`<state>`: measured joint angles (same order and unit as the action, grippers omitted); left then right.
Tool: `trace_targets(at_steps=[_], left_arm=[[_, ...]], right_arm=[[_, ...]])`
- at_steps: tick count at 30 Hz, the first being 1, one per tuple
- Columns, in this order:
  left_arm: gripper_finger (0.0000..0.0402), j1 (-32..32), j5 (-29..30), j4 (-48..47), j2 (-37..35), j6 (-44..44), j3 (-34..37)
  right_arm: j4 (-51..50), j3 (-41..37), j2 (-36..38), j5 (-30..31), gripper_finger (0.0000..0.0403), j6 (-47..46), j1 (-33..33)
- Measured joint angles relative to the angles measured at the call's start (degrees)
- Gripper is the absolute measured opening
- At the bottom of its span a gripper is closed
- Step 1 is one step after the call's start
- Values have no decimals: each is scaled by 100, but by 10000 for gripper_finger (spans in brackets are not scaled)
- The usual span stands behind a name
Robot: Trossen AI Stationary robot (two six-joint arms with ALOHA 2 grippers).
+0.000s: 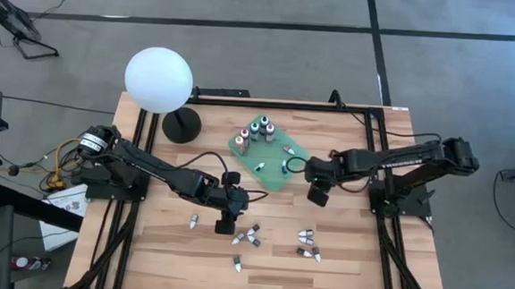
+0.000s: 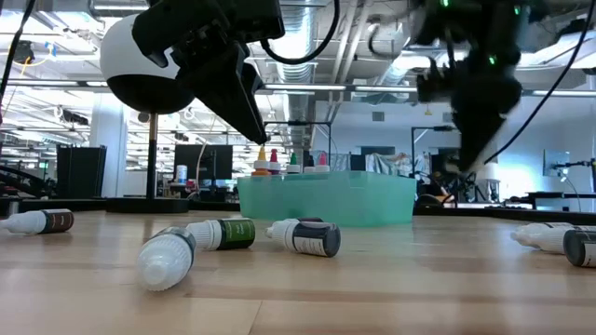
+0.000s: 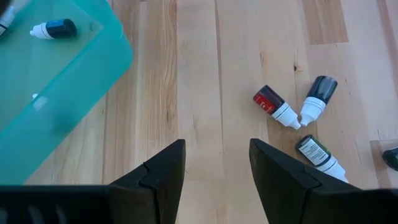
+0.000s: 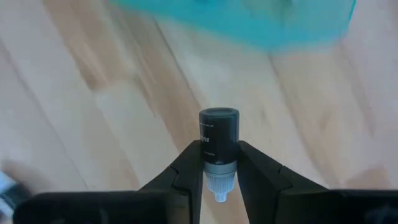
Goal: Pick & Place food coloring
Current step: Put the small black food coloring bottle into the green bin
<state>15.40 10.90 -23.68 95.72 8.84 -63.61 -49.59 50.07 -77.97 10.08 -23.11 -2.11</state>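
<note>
Several small food coloring bottles lie on their sides on the wooden table (image 1: 259,270), in a left cluster (image 1: 250,236) and a right cluster (image 1: 308,244). More bottles stand in the green tray (image 1: 278,168), with a few tiny ones lying in it. My left gripper (image 1: 226,221) (image 3: 217,177) hovers open over bare wood left of three bottles (image 3: 277,106). My right gripper (image 1: 317,195) (image 4: 219,171), just right of the tray's near corner, is shut on a small dark bottle (image 4: 218,134). My right gripper pinches the small dark bottle between its two fingers at the neck end (image 4: 217,160), where the dark body meets the white tip. The bottle lies along the fingers, dark base pointing away from the wrist. It is lifted clear of the table.
A white globe lamp (image 1: 158,80) on a black base (image 1: 182,125) stands at the table's far left, beside the tray. A single bottle (image 1: 194,219) lies left of my left gripper and another (image 1: 237,264) lies nearer the front edge. Bare wood lies along the near edge.
</note>
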Motion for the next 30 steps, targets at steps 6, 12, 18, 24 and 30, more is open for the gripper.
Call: trace_targets(at_steps=[6, 12, 18, 24, 30], left_arm=[[173, 0, 0, 4, 0, 43, 0], [173, 0, 0, 21, 0, 50, 0], [173, 0, 0, 27, 0, 50, 0], [173, 0, 0, 44, 0, 50, 0], [173, 0, 2, 46, 0, 50, 0]], right_arm=[[922, 394, 3, 386, 77, 836, -79], [1991, 395, -13, 398, 77, 1496, 106], [2248, 395, -13, 654, 77, 1563, 419], [2576, 135, -13, 638, 77, 1563, 731], [2952, -236, -15, 453, 77, 1565, 1028]])
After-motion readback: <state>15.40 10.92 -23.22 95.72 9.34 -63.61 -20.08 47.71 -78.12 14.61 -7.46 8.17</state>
